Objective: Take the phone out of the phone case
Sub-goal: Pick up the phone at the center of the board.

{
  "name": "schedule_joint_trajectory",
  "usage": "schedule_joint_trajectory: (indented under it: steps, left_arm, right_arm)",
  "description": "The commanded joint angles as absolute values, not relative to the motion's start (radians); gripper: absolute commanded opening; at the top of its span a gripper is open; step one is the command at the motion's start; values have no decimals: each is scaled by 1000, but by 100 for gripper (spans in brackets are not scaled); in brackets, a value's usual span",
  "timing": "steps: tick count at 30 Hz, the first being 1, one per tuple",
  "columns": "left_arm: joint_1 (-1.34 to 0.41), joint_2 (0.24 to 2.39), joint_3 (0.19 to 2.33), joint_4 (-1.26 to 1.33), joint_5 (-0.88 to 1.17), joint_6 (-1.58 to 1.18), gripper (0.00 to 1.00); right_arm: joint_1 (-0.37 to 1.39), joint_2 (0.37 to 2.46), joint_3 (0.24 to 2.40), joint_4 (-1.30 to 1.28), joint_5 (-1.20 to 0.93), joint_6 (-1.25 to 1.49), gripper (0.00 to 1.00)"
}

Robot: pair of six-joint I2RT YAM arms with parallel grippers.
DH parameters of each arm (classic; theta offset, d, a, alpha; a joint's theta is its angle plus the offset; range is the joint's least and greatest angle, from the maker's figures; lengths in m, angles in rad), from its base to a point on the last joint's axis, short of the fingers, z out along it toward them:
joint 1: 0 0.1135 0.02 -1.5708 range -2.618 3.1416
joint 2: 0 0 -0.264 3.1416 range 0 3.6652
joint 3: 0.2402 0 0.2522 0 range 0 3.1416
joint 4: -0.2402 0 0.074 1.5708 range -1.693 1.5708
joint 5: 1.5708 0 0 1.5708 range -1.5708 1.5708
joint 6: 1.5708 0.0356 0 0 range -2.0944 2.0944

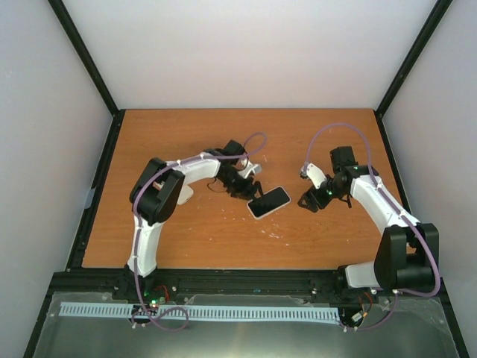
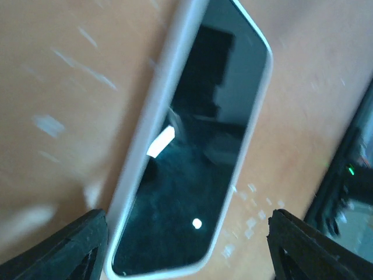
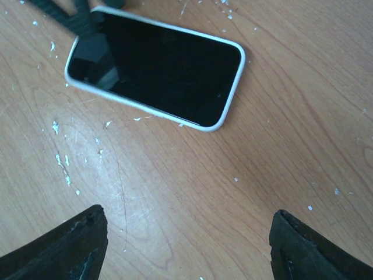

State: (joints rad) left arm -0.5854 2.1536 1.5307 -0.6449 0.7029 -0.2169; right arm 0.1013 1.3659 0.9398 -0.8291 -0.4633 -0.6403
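The phone (image 1: pixel 269 202), in its phone case (image 3: pixel 239 71), lies on the table (image 1: pixel 186 235) between the left claw (image 1: pixel 250 187) and the right claw (image 1: pixel 308 200).

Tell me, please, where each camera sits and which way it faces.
Top: high behind the near edge, looking down on table and phone; left arm, right arm show.
Left wrist: on the left end effector, close over the phone; both fingers show.
Right wrist: on the right end effector, facing down at the phone; both fingers show.
Shared: the phone.

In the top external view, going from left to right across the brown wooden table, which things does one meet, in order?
black two-finger left gripper → flat dark-screened phone in a white case → black two-finger right gripper
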Motion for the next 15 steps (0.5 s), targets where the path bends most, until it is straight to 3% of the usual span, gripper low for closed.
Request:
schedule_joint_trajectory:
  steps: [1, 7, 12, 15]
  left_arm:
    - [-672, 2002, 1373, -551, 884, -224, 76]
    - [-888, 1949, 1340, -471, 881, -164, 77]
    - [-902, 1853, 1283, -379, 793, -199, 77]
    - [-894, 1732, 1226, -380, 624, -230, 80]
  right_arm:
    - [121, 1391, 924, -847, -426, -694, 74]
    - [120, 1466, 937, -851, -413, -654, 69]
    - [120, 1501, 971, -873, -415, -620, 73]
    - [120, 1494, 976, -871, -406, -603, 74]
